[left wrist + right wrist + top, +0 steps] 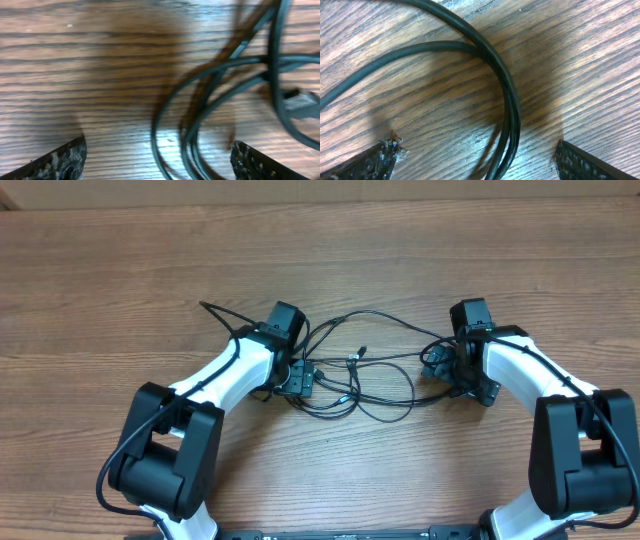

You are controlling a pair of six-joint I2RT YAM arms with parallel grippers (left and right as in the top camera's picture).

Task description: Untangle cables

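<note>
The cables (365, 375) lie as a loose tangle of thin black loops on the wooden table (330, 250), between my two arms. A small silver plug tip (357, 357) rests inside the tangle. My left gripper (298, 378) is low over the tangle's left end and open. In the left wrist view, several cable strands (192, 125) curve between its fingertips (57, 160), and a plug (300, 102) lies to the right. My right gripper (440, 365) is down at the tangle's right end, also open. Two strands (509, 120) run side by side between its fingertips (587, 162).
A thicker black lead (222, 315) runs along the left arm and sticks out to its far left. Both arm bases (165, 450) (585, 450) stand near the table's front edge. Bare wood stretches across the far half of the table.
</note>
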